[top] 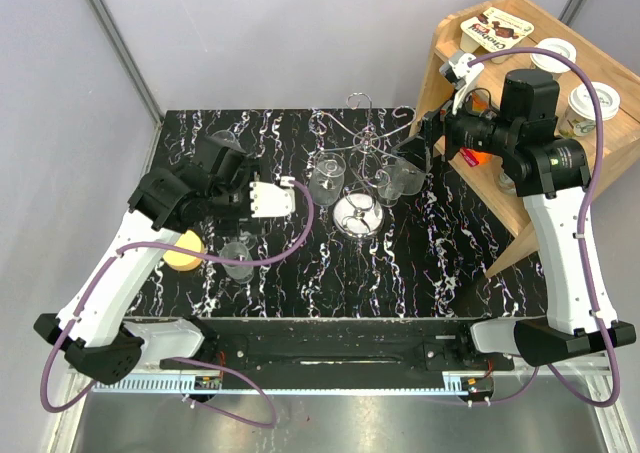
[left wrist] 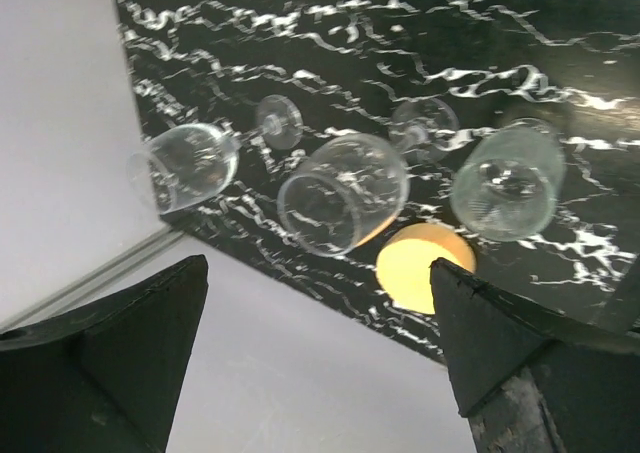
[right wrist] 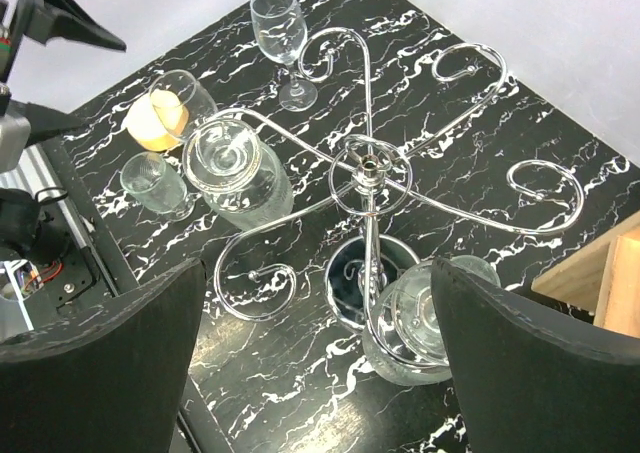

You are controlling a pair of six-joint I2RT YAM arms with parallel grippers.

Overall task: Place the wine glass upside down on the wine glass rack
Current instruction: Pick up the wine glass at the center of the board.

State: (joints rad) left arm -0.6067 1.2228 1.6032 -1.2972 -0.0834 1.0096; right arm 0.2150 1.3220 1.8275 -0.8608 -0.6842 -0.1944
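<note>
The chrome wine glass rack (right wrist: pixel 367 168) stands mid-table (top: pixel 365 138). It has curled arms and a round mirror base (right wrist: pixel 352 273). Two wine glasses hang upside down from it, one (right wrist: pixel 240 173) on the near-left arm and one (right wrist: pixel 425 323) close under my right gripper (right wrist: pixel 318 273). That gripper is open above the rack (top: pixel 420 143) with nothing between its fingers. My left gripper (left wrist: pixel 318 268) is open and empty above the table's left part (top: pixel 225 163). Below it, three wine glasses (left wrist: pixel 190 163) (left wrist: pixel 345 193) stand upright.
A yellow disc (left wrist: pixel 425 268) lies near the table's left edge (top: pixel 183 250), beside the loose glasses. A wooden shelf (top: pixel 470 63) with a snack packet and lidded cups stands at the back right, right behind my right arm. The black marble table (top: pixel 450 243) ends at grey walls.
</note>
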